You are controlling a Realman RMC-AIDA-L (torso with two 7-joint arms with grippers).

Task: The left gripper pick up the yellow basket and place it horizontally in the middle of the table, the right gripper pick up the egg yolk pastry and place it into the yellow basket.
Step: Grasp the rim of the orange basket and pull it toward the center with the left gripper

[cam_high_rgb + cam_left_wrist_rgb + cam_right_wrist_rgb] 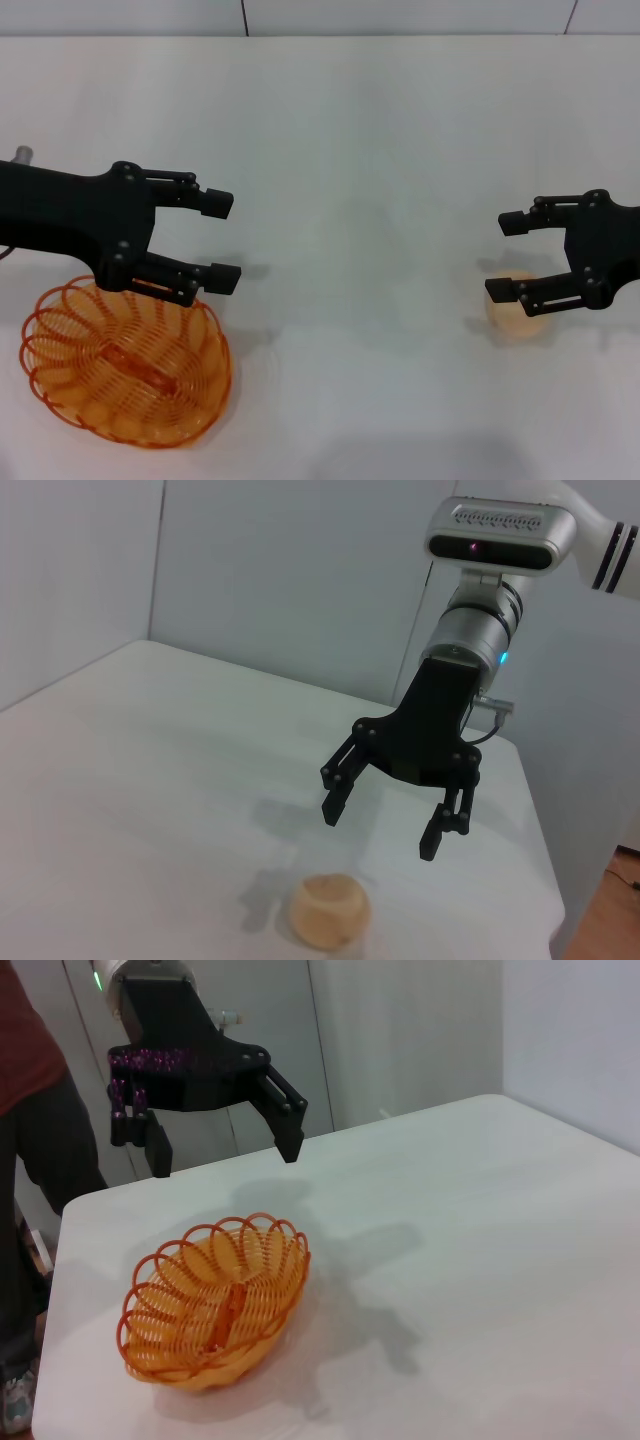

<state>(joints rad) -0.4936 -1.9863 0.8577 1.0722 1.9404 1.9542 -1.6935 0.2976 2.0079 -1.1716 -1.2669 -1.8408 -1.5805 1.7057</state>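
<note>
The yellow basket (127, 366) sits on the white table (350, 150) just below and nearside of the left gripper (222, 237), apart from its fingers, with its long axis running diagonally. That gripper hovers above the basket's far rim, fingers spread and holding nothing. Well across the table, the right gripper (505, 257) hangs with fingers likewise spread, empty, directly over the egg yolk pastry (515, 305), which rests on the tabletop beneath its lower finger.

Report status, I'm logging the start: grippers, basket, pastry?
Left gripper open, above oval orange-yellow wire basket, not touching. Right gripper open, over small round cream egg yolk pastry. Basket empty. White table: nothing between them.
</note>
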